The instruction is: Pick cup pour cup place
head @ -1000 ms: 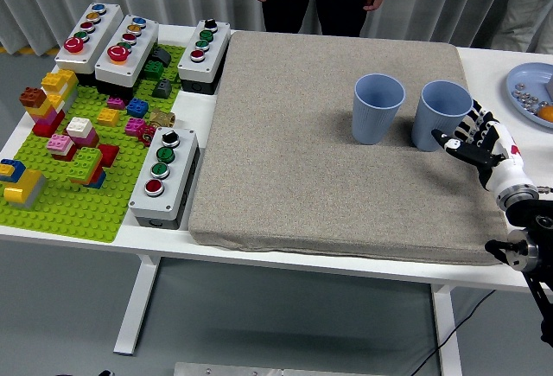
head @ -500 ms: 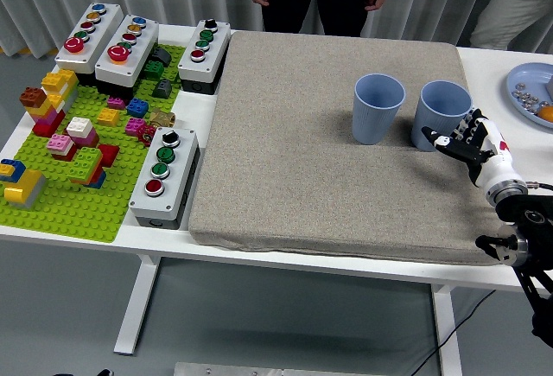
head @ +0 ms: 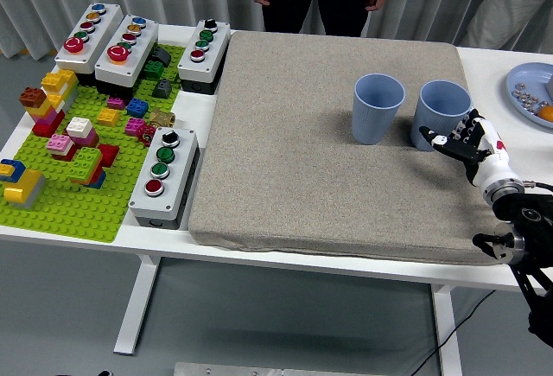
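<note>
Grey mat (head: pixel 328 134) covering the white counter (head: pixel 216 99): right hand (head: pixel 473 143), fingers (head: pixel 442 142) spread and empty, is reaching for the right cup (head: pixel 441 113) beside the left cup (head: pixel 378 108); closing around it comes next.

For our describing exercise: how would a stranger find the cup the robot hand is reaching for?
Find the large beige fabric mat covering the white table's middle. Two light blue plastic cups stand near its far right corner. Choose the right-hand cup, nearest the mat's edge, with the black-and-white robot hand at its side.
</note>
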### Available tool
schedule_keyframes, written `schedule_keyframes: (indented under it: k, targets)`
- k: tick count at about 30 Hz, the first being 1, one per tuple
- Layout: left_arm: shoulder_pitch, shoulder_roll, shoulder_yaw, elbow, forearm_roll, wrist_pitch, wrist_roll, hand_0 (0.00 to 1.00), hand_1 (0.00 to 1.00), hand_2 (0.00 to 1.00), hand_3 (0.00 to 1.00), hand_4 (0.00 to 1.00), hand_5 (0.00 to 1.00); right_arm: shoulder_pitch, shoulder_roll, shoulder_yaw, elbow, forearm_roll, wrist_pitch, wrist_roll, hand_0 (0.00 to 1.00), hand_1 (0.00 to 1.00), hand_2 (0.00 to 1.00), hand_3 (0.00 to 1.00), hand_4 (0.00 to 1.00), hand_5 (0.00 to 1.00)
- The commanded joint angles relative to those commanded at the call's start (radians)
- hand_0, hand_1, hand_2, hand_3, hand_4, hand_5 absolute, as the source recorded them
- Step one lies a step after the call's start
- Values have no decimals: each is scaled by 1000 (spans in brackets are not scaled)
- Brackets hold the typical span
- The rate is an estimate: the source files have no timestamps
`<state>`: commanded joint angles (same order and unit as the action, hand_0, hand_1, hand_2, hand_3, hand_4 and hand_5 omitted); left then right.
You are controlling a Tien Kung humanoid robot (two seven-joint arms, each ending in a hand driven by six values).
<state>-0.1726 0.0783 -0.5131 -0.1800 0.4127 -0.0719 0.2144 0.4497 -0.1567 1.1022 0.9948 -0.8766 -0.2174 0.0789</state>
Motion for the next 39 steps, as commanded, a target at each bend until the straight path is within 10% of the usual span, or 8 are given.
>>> schedule_keyframes:
  k: [30,31,39]
  targets:
    - [-9,2,8,0,-9,0,-4,782,786,853,730,510,988,20,2,3,-8,7,-12,9,940,874,917,908,834,181]
    - [-9,2,8,0,-9,0,-4,782,785,853,730,510,988,20,1,2,-6,6,-13,11,902,790,721,771,793,100]
    - [-8,2,6,0,-8,0,-3,782,785,853,730,510,987,19,-1,1,-1,0,-16,13,875,745,639,708,716,17]
